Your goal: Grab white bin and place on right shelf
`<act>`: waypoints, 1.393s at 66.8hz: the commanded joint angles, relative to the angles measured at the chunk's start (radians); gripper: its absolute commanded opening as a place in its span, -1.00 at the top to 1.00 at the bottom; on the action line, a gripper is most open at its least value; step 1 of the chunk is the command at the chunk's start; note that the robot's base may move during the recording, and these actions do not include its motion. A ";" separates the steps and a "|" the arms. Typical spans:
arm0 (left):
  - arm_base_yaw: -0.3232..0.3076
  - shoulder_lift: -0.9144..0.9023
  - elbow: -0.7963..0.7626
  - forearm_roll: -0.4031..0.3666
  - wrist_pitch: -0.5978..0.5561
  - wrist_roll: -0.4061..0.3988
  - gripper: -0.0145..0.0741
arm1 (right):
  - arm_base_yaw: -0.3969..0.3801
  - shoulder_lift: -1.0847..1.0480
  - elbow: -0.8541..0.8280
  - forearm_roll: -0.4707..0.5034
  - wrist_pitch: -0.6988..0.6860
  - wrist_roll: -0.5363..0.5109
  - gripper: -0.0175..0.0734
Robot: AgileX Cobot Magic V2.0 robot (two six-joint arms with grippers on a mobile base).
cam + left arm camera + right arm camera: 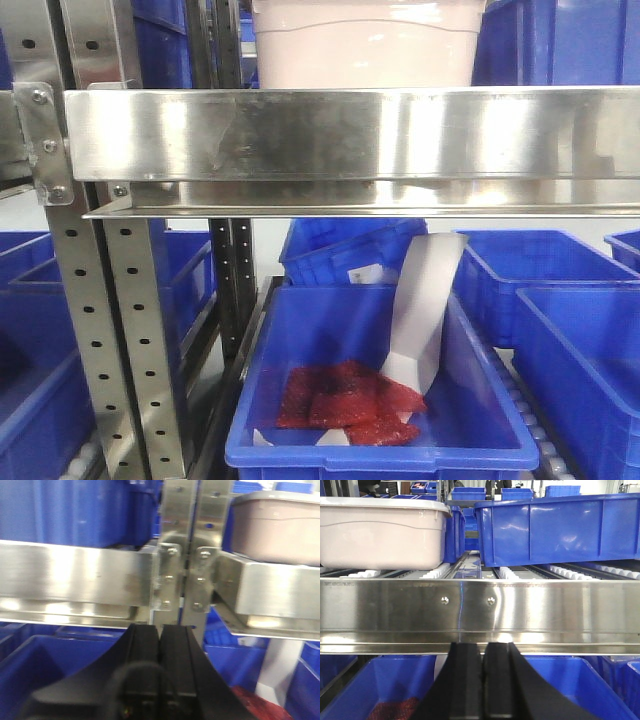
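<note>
The pinkish-white bin [368, 45] rests on the right shelf [350, 135], behind its shiny steel front rail. In the right wrist view the white bin [380, 532] sits at upper left on the rollers, beside a blue crate [560, 527]. In the left wrist view the white bin [280, 527] shows at upper right above the rail [280, 590]. My left gripper [160, 632] is shut and empty, below the joint of the uprights. My right gripper [483, 650] is shut and empty, just below the shelf rail [480, 605]. Neither gripper touches the bin.
Perforated grey uprights [110, 330] stand at left. Below the shelf a blue crate [380, 400] holds red packets [345, 400] and a white paper strip [425, 310]. More blue crates [560, 300] sit to the right and left, and behind the bin.
</note>
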 commanded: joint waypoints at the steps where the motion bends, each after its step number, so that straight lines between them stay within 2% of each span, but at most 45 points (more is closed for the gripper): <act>1: -0.011 -0.011 -0.001 0.006 -0.082 0.009 0.94 | 0.003 -0.017 0.000 -0.012 -0.094 -0.002 0.47; 12: -0.010 -0.011 -0.001 0.006 -0.082 0.009 0.94 | 0.003 -0.017 0.000 -0.012 -0.094 -0.002 0.47; 22: -0.010 -0.011 -0.001 0.006 -0.143 0.009 0.94 | 0.003 -0.017 0.000 -0.012 -0.094 -0.002 0.47; 93: -0.010 -0.011 -0.001 0.004 -0.112 0.009 0.94 | 0.003 -0.017 0.000 -0.012 -0.094 -0.002 0.47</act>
